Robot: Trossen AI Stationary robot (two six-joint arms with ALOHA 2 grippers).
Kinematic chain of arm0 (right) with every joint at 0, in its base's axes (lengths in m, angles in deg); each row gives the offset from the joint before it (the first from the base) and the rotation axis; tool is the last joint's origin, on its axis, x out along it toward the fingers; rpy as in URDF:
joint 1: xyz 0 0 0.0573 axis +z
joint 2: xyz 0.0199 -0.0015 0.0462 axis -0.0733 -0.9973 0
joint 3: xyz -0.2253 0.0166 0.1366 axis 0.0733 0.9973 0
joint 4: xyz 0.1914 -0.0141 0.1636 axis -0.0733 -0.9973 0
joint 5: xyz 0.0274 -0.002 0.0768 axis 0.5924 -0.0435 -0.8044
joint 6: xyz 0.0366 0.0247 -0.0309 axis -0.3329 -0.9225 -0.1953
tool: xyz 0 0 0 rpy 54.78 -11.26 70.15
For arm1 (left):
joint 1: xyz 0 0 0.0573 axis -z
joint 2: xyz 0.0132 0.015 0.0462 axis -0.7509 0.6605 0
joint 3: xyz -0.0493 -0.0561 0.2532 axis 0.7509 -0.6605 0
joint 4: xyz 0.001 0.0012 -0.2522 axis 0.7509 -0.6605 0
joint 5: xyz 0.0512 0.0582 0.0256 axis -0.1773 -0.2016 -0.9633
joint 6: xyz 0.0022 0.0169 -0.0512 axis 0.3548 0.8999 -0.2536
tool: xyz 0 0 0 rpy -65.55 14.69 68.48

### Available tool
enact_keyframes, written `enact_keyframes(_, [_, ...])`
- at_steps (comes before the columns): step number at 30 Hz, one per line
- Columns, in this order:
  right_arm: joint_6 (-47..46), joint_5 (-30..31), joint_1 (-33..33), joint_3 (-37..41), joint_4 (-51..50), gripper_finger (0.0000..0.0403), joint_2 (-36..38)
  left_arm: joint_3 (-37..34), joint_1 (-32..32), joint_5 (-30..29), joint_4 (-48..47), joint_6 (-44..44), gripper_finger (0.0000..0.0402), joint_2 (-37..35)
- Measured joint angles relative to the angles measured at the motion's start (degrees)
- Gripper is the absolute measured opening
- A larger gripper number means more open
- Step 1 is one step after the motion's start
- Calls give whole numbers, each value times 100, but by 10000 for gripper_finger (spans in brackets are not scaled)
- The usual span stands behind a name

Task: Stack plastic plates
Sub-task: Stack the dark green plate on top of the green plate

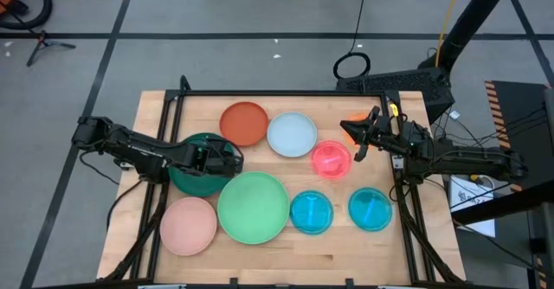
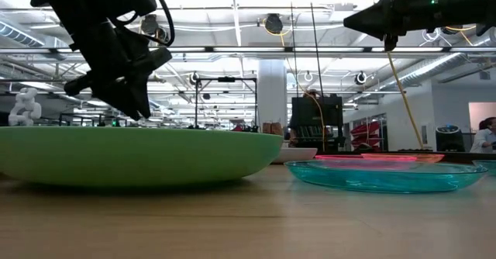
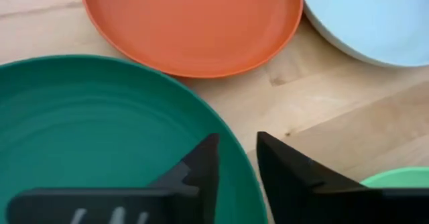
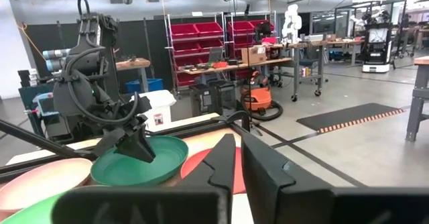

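Nine plates rest flat on the wooden table. They are dark green [image 1: 195, 178], rust orange [image 1: 244, 123], pale blue [image 1: 292, 134], hot pink [image 1: 331, 160], light green [image 1: 253, 205], salmon pink [image 1: 188, 225] and two translucent blue [image 1: 311, 212] [image 1: 370, 209]. The bright orange one [image 1: 348, 129] is partly hidden under my right gripper. My left gripper [image 3: 238, 143] is open at the dark green plate's right rim [image 3: 234, 158], one finger over the inside and one outside. My right gripper [image 4: 238, 147] is shut, raised high [image 2: 349, 22] and pointing level.
A black frame rail [image 1: 277, 93] runs along the table's far edge, and rails [image 1: 407, 228] run down both sides. Bare wood [image 1: 286, 254] shows along the near edge. The light green plate [image 2: 139, 154] fills the low view's left. A person [image 2: 488, 133] is far off in the room.
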Motion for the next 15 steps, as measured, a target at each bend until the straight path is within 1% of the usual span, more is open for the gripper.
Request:
enact_keyframes(3, [20,2,0,0,1,40,0,0,-1,-22,6,-208,147,0])
enact_keyframes(6, [96,4,0,0,40,50,0,2,0,-57,176,-292,164,164])
enact_keyframes(15, [102,4,2,0,79,61,26,46,0,-100,626,-396,170,884])
